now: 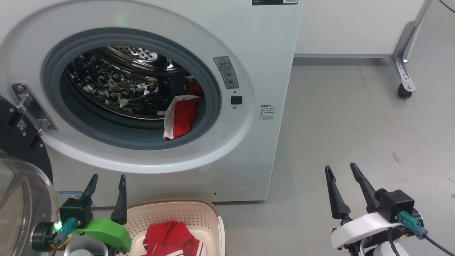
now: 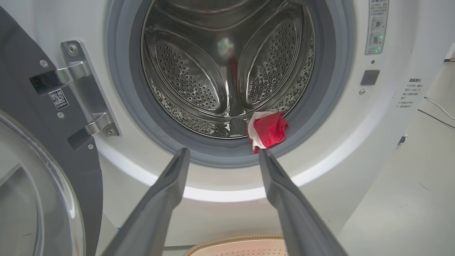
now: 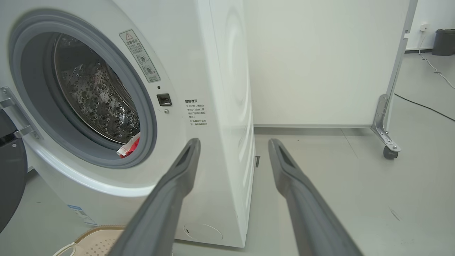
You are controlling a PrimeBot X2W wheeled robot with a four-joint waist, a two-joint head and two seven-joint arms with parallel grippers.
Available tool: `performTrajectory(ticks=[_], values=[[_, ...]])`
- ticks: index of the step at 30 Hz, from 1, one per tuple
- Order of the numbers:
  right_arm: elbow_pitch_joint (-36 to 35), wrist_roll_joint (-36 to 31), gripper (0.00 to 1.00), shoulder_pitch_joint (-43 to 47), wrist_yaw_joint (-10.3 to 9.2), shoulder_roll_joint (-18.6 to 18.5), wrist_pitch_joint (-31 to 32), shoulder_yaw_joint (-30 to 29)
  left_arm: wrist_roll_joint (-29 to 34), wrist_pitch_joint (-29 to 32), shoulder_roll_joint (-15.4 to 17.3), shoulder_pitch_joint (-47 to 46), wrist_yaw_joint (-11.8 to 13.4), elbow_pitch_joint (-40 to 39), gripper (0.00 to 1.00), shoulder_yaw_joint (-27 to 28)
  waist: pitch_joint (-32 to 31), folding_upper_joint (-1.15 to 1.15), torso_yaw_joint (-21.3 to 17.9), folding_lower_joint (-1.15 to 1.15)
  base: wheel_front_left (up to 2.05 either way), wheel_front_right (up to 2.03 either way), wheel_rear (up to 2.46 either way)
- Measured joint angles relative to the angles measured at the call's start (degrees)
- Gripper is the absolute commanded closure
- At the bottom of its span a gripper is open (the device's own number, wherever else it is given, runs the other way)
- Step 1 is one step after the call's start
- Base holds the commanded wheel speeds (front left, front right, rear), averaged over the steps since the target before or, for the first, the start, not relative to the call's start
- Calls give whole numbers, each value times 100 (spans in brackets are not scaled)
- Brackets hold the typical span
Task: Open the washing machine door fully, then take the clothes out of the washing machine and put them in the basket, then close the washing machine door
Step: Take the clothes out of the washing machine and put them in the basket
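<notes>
Nearest, the left gripper (image 1: 108, 177) hangs over the basket (image 1: 209, 217), its 2 fingers spread with nothing between them. The right gripper (image 1: 340, 167) is likewise wide and empty, well apart over bare floor (image 1: 355, 124). The basket sits just before the washing machine (image 1: 270, 71). 1 red cloth (image 1: 170, 233) lies in the basket, partly cut off by the frame's bottom edge. The washing machine door (image 1: 19, 138) stands swung out at the left, so step 1 looks done. Farther in, another red-and-white garment (image 1: 181, 117) droops over the grey seal (image 1: 57, 96) at the drum mouth's lower right. It remains to be fetched, then the door shut. The seal hides the near floor of the drum (image 1: 106, 81), so I cannot tell whether more cloth lies there.
</notes>
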Motion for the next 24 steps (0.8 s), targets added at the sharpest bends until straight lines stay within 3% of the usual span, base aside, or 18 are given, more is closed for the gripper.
performTrajectory(ticks=[24], values=[[-137, 0, 0, 113, 1, 4, 0, 2, 8, -1, -15, 539, 69, -832, 0, -149, 31, 0, -55, 0, 0, 0, 0]])
